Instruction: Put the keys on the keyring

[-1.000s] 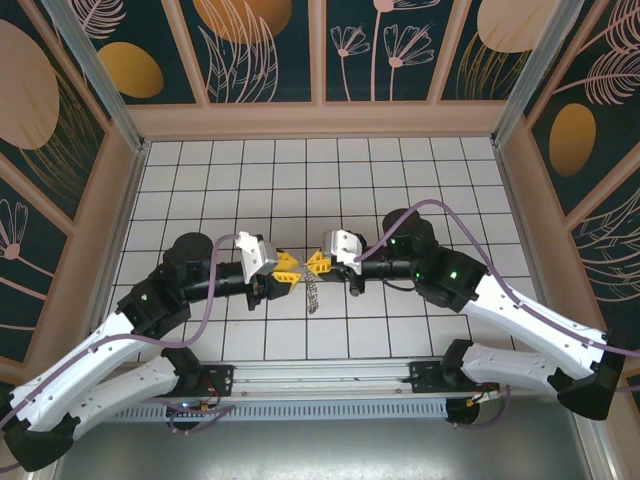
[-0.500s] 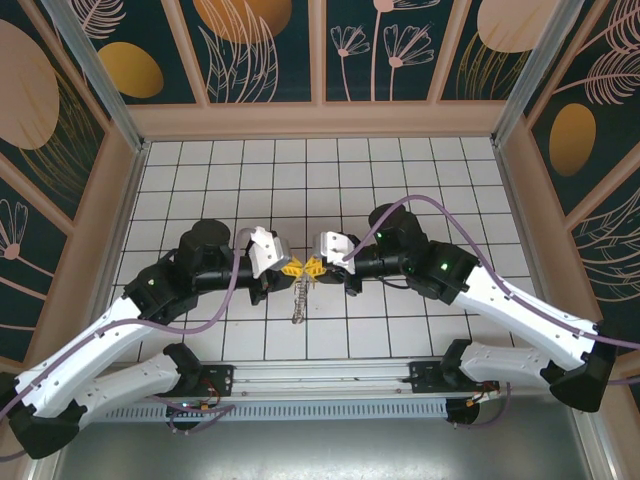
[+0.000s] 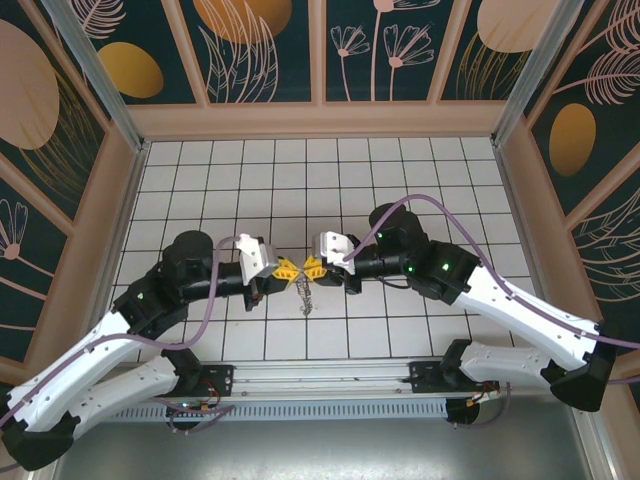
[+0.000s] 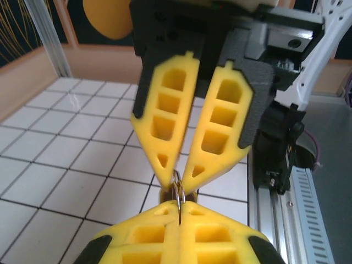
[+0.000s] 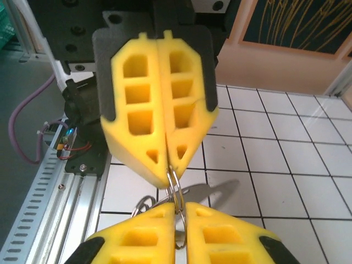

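Note:
The keyring (image 4: 179, 192) is a thin double wire loop held on edge above the tiled floor. My left gripper (image 4: 180, 205) is shut on its near side, tip to tip with my right gripper (image 4: 177, 177), which is slightly open around the far side. In the right wrist view the keyring (image 5: 175, 186) runs between my right gripper (image 5: 180, 207) and the left gripper (image 5: 168, 170). A silvery key (image 5: 220, 191) hangs behind the ring. In the top view both grippers, left (image 3: 287, 270) and right (image 3: 313, 267), meet mid-table, and the keys (image 3: 308, 298) dangle beneath them.
A small extra ring (image 5: 140, 205) hangs off the bunch on the left. The metal rail (image 5: 52, 209) of the arm bases runs along the near edge. Wooden walls (image 3: 110, 200) enclose the white tiled floor (image 3: 400, 180) on three sides.
The two grippers have come together tip to tip. The left jaws have shut on the keyring, and the key bunch still hangs below the meeting point.

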Action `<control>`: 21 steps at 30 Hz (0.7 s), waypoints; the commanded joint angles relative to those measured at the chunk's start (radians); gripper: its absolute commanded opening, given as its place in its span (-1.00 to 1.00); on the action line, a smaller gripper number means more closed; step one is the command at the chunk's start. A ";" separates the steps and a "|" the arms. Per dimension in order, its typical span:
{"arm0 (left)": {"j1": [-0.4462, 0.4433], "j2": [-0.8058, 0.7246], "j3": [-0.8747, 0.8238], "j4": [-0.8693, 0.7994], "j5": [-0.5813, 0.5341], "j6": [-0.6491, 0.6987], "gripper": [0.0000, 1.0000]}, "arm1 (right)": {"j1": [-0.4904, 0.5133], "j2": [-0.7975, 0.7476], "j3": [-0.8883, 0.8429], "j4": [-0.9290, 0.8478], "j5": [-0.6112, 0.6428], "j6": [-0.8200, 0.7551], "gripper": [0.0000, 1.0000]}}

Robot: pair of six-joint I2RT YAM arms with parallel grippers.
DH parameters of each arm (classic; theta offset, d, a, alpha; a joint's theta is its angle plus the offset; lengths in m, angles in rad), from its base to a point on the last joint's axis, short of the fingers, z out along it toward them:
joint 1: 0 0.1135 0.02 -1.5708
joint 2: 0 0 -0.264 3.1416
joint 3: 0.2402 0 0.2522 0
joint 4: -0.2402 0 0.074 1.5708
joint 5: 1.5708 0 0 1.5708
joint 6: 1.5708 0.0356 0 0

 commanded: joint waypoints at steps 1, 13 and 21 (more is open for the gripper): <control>-0.003 -0.020 -0.022 0.154 0.055 -0.050 -1.00 | -0.003 -0.032 -0.017 0.027 0.000 0.015 -0.86; -0.003 -0.046 -0.107 0.334 0.115 -0.136 -1.00 | -0.005 -0.040 -0.044 0.071 -0.048 0.026 -0.73; -0.002 -0.038 -0.118 0.332 0.107 -0.130 -1.00 | -0.016 -0.051 -0.078 0.157 -0.080 0.056 -0.86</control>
